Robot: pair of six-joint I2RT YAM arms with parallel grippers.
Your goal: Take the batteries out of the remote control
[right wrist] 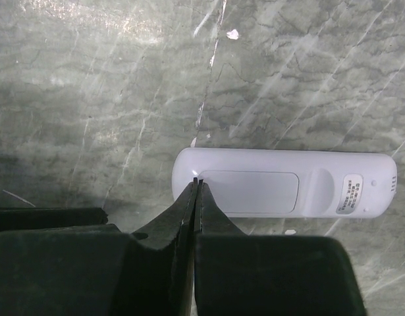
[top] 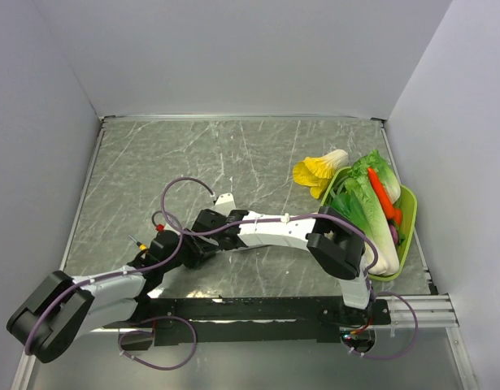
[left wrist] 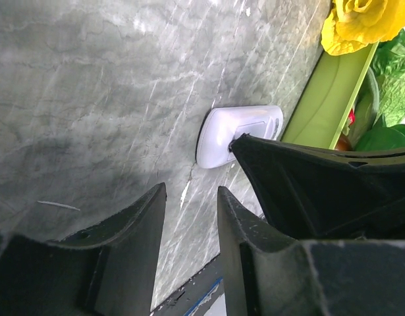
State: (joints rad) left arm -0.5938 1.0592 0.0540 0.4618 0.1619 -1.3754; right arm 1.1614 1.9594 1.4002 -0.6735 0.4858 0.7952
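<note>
The white remote control (right wrist: 284, 191) lies flat on the marble table with its back up and its battery cover in place. The batteries are hidden. My right gripper (right wrist: 197, 180) is shut, its joined tips resting on the remote at the left edge of the cover, with nothing held. In the top view the remote (top: 224, 200) is mostly hidden under the right arm (top: 210, 219). My left gripper (left wrist: 191, 191) stands open with only table between its fingers, short of the remote (left wrist: 238, 135) and beside the right gripper's black body (left wrist: 321, 191).
A green tray (top: 408, 231) with leafy vegetables and a carrot sits at the right edge, a yellow-leaved vegetable (top: 315, 171) beside it. A thin yellow-orange cable connector is fixed to the left arm. Walls close off the table's far and side edges.
</note>
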